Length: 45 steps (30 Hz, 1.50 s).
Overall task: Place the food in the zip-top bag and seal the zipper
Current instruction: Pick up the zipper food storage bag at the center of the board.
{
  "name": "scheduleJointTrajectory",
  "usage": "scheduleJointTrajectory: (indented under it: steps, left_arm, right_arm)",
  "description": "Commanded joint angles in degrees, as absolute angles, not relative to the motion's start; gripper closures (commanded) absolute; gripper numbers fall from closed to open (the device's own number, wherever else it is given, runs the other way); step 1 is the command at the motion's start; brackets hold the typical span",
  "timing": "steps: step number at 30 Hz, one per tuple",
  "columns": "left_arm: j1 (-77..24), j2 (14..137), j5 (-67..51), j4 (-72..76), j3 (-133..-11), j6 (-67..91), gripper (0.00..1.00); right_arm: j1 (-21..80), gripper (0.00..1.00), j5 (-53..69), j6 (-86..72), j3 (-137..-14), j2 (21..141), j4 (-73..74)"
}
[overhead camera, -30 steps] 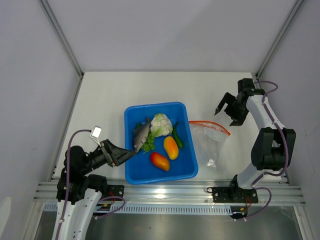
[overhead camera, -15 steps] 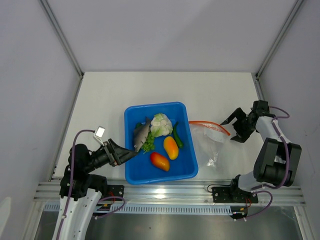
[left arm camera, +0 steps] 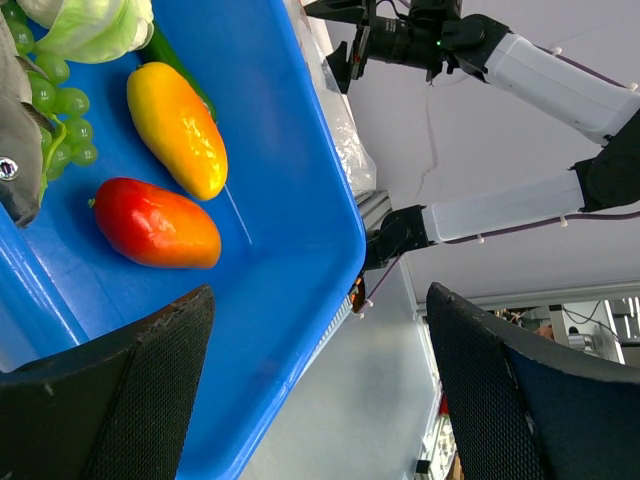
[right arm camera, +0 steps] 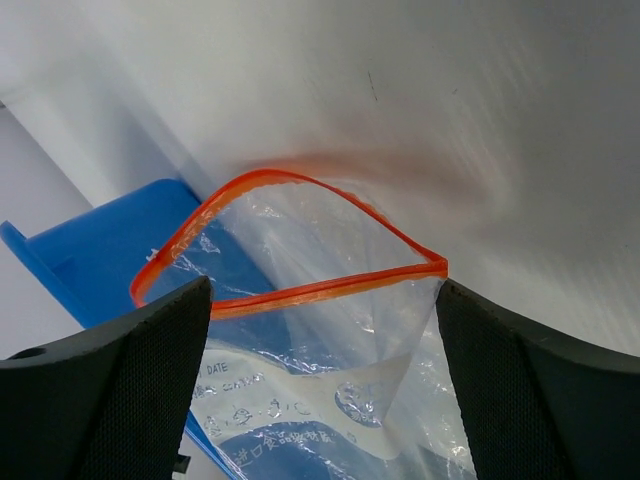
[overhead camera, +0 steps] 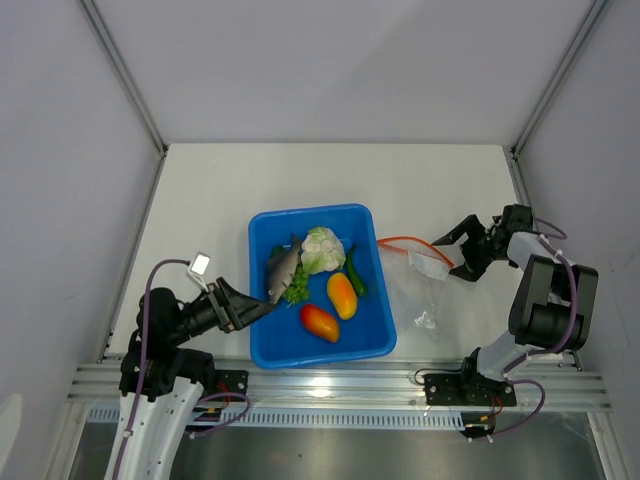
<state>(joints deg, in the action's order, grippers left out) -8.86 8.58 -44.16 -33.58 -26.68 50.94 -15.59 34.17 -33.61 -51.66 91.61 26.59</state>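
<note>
The left jaws stand wide apart and empty at the blue tray's [left arm camera: 300,210] wall. Just ahead between them lies the red-orange fruit [left arm camera: 155,222], then the orange-yellow fruit [left arm camera: 178,128], with the grey fish [left arm camera: 14,150] close by the fingertips and the cauliflower [left arm camera: 90,25] farther off. The right jaws, equally spread and empty, frame the zip-top bag [right arm camera: 330,340], its zipper [right arm camera: 300,291] gaping, with the tray beyond.

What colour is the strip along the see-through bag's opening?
Orange-red. The zipper shows best in the right wrist view.
</note>
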Motion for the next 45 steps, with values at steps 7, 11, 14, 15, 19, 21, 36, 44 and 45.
scheduleJointTrajectory:
  steps: [7,11,14,15,19,21,36,44,45]
  left_arm:
    - [-8.8,9.4,-45.0,-32.7,-26.8,50.5,0.12]
    - [-8.9,9.5,-45.0,-32.6,-27.0,50.7,0.12]
    - [-8.9,9.4,-45.0,-33.0,-27.4,50.8,0.12]
    - [-8.9,9.3,-44.9,-33.1,-27.4,50.9,0.12]
    - [-8.9,9.8,-44.8,-33.0,-28.6,51.2,0.18]
    - [-8.9,10.3,-44.9,-32.5,-29.1,51.2,0.22]
    - [-20.7,20.3,-38.9,-27.0,-36.5,57.6,0.24]
    - [-40.6,32.5,-27.5,-15.6,-40.3,66.4,0.22]
    - [-43.6,34.2,-26.6,-13.9,-41.6,67.3,0.22]
  right_arm:
    - [-15.9,0.28,40.4,-34.8,-49.3,90.3,21.0]
    - [-15.9,0.58,43.6,-37.8,-48.1,90.3,17.2]
    - [-15.9,0.75,44.3,-38.4,-48.2,90.2,15.9]
    - [-15.9,0.79,44.4,-38.4,-48.3,90.1,15.9]
    - [-15.9,1.00,45.5,-39.1,-48.7,88.7,15.3]
    - [-15.9,1.00,46.3,-39.3,-49.4,87.5,15.4]
    - [-12.1,1.00,45.0,-33.7,-61.3,67.7,15.9]
    - [2.1,1.00,35.6,-25.3,-63.1,54.0,15.8]
    - [3.2,1.00,33.3,-25.1,-63.1,52.8,15.8]
